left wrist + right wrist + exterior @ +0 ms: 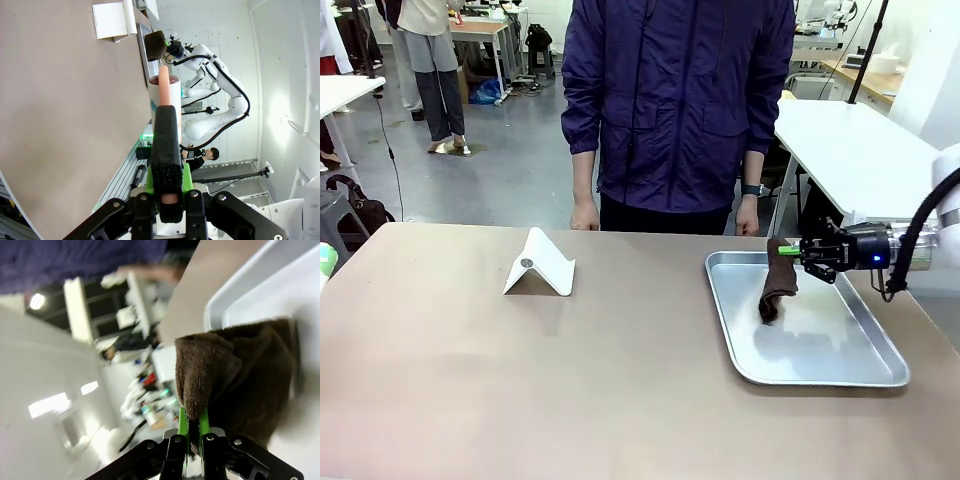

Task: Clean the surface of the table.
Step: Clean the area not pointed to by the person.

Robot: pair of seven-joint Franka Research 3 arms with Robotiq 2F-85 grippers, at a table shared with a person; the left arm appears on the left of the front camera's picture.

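The greyish-brown table [570, 380] spans the front view. At its right, my right gripper [788, 250] is shut on the top of a brown cloth [778, 285], which hangs down onto a silver metal tray [820, 365]. The right wrist view shows the cloth [230, 370] pinched between the green pads of that gripper [191, 426], over the tray's rim [240, 285]. In the left wrist view my left gripper [169, 175] is shut on a pink and black rod [166, 130], held off the table's [65, 110] side, with a white cylinder [172, 92] just behind it.
A white folded stand [540, 265] sits left of centre on the table. A person in a dark blue jacket [675, 100] stands at the far edge, hands [584, 215] hanging by the rim. A white and green object [325, 262] shows at the left edge. White-topped tables stand behind.
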